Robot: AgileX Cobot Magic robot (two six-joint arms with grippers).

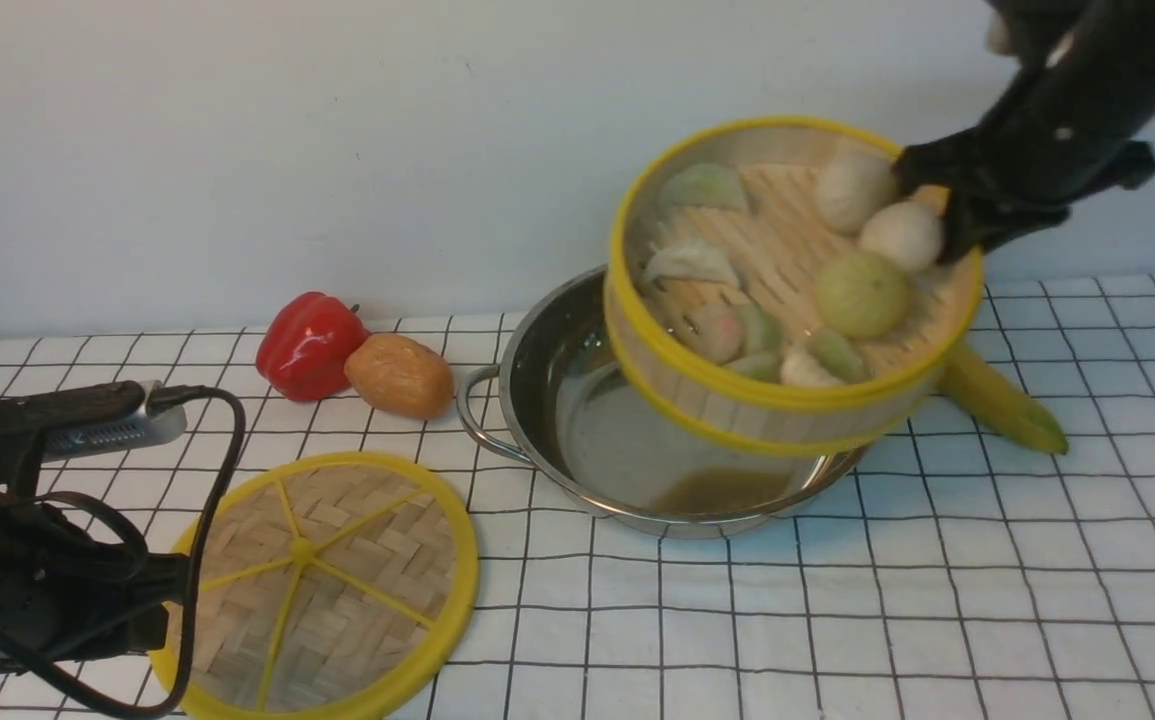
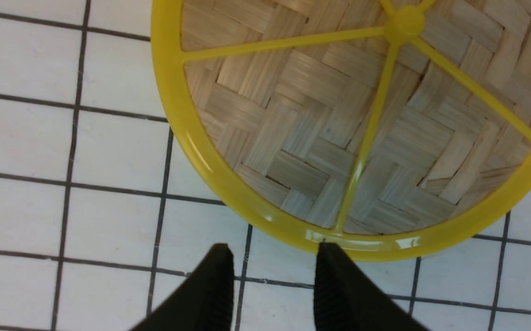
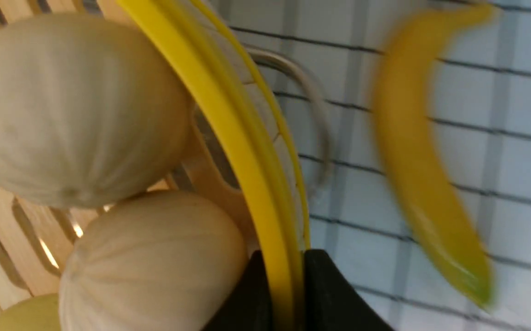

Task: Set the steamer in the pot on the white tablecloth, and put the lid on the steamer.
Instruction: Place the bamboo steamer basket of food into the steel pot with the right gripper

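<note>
The steamer [image 1: 787, 300], a bamboo basket with yellow rims and buns and dumplings inside, hangs tilted above the right part of the shiny pot [image 1: 577, 400], clear of the pot's floor. My right gripper [image 1: 947, 215] is shut on its far right rim, and the right wrist view shows the yellow rim [image 3: 247, 151] pinched between the black fingers of the right gripper [image 3: 286, 262]. The woven lid [image 1: 327, 585] lies flat on the white tablecloth [image 1: 937, 600] at the front left. My left gripper [image 2: 274, 250] stands open just outside the edge of the lid [image 2: 339, 124], one fingertip over the rim.
A red pepper [image 1: 309, 345] and a brown potato-like thing [image 1: 399, 375] lie left of the pot. A banana [image 1: 1002, 400] lies to the right of the pot, close under the steamer. The pot's right handle [image 3: 316, 115] shows beside the steamer wall.
</note>
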